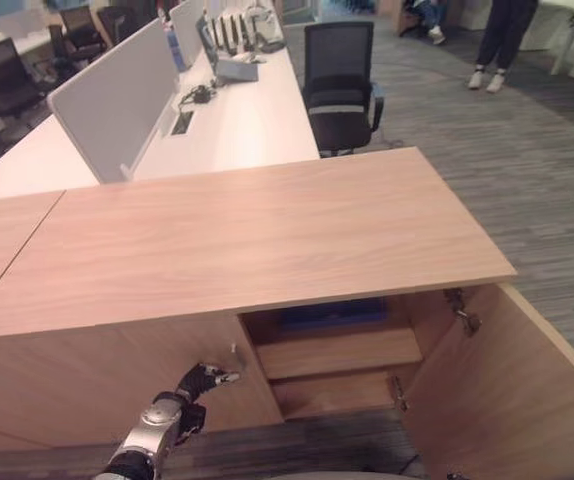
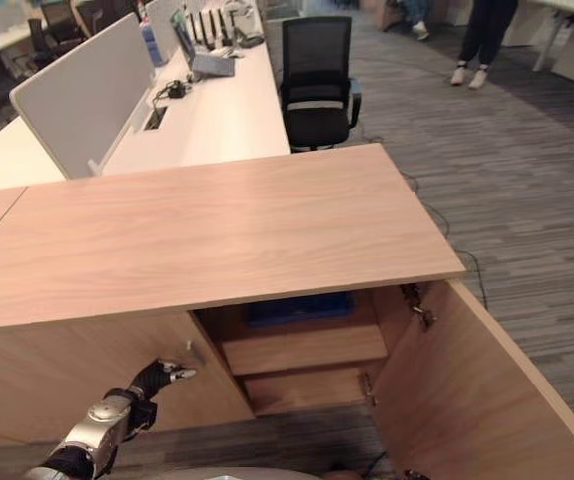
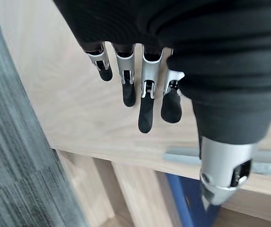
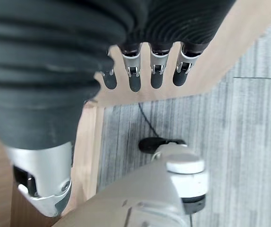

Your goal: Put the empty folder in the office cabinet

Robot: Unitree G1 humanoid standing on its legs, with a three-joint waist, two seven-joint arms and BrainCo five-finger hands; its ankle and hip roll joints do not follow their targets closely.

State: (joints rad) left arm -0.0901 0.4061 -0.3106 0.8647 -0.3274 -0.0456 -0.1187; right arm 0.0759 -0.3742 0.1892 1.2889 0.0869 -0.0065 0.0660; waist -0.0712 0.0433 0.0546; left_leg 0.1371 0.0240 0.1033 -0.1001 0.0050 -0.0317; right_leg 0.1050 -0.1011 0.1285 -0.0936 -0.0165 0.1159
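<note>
The blue folder (image 1: 332,314) is lying flat inside the open cabinet (image 1: 342,350), to the right of the left hand (image 1: 199,383), whose relaxed fingers are holding nothing. The right hand (image 4: 145,71) is hanging open, empty, further off.

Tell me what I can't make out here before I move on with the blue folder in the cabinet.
- Blue folder: mostly hidden under the cabinet top in the eye views; empty or not, cannot tell.
- Lower shelf: its back lies in shadow.
- Left hand: whether it touches the closed door cannot be told.
- Right hand: fingers straight, by the open door's edge; contact unclear.
</note>
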